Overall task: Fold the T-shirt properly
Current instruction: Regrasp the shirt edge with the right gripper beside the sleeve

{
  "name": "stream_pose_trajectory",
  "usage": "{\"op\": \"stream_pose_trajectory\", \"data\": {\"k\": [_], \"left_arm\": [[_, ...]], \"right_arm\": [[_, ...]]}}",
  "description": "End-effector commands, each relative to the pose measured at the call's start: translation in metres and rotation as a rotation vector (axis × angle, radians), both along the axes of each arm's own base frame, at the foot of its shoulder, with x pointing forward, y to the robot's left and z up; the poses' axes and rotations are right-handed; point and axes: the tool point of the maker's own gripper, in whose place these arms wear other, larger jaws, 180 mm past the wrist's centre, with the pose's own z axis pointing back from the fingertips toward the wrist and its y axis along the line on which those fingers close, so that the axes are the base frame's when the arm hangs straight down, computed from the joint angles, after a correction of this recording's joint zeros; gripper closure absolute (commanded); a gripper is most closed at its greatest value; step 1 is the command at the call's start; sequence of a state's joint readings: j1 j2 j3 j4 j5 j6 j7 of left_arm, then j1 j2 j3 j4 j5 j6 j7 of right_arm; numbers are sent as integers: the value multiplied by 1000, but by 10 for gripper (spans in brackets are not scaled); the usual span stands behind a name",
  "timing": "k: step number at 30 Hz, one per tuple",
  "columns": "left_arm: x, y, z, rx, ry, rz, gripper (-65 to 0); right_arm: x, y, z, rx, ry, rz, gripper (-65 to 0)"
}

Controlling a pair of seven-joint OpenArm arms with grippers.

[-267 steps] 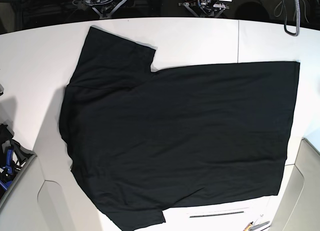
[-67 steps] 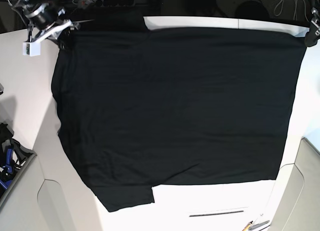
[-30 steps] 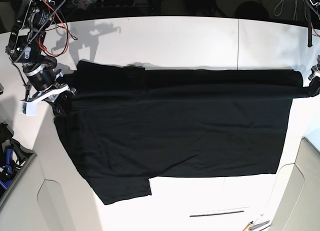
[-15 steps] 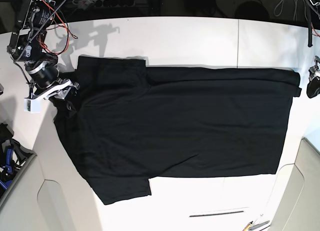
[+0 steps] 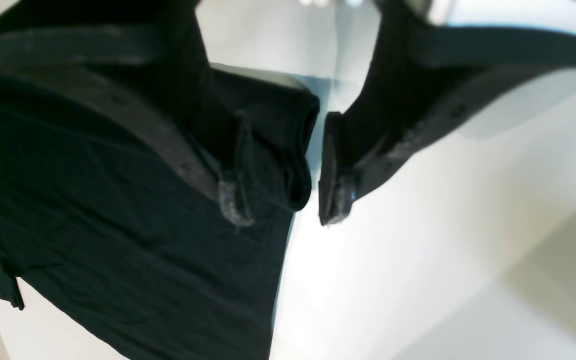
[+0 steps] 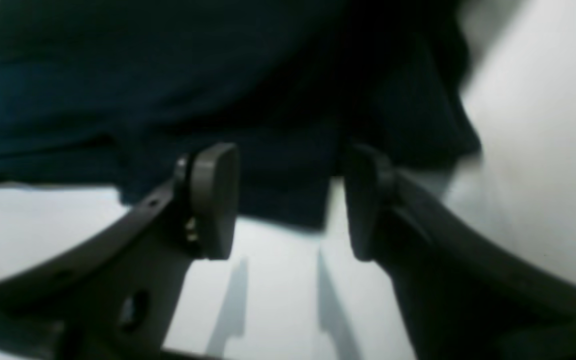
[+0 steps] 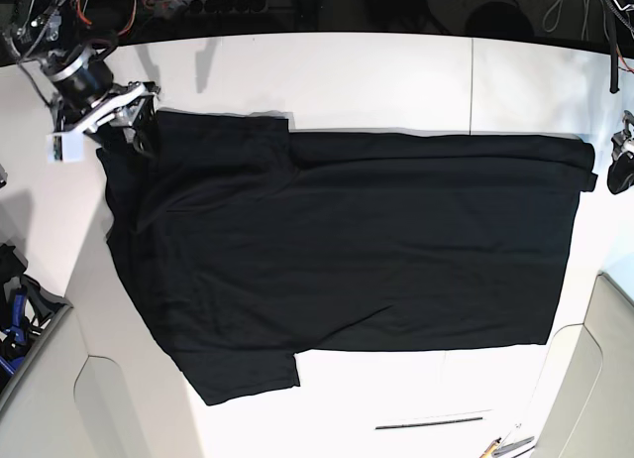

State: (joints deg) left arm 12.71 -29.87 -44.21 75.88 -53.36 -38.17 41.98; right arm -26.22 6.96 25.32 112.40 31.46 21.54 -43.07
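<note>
Base view: the T-shirt (image 7: 347,250), matte black cloth, lies folded flat on the white table (image 7: 396,81); left gripper (image 5: 280,207) and right gripper (image 6: 288,200) both parted, empty, right one since risen.

The black T-shirt (image 7: 347,250) lies flat on the table, far edge folded over.

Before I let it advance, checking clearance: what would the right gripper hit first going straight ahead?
Most likely the T-shirt: black cloth fills the view just beyond the open right gripper, though depth is hard to judge.
</note>
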Motion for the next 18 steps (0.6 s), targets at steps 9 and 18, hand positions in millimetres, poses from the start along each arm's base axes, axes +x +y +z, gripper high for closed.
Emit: {"op": "stream_pose_trajectory", "data": {"k": [9, 18], "left_arm": [[8, 7, 20, 30, -49, -5, -244], [8, 8, 20, 30, -49, -5, -244]], "right_arm": [[-12, -7, -55, 156, 115, -98, -334], [-6, 8, -53, 297, 80, -83, -131]]}}
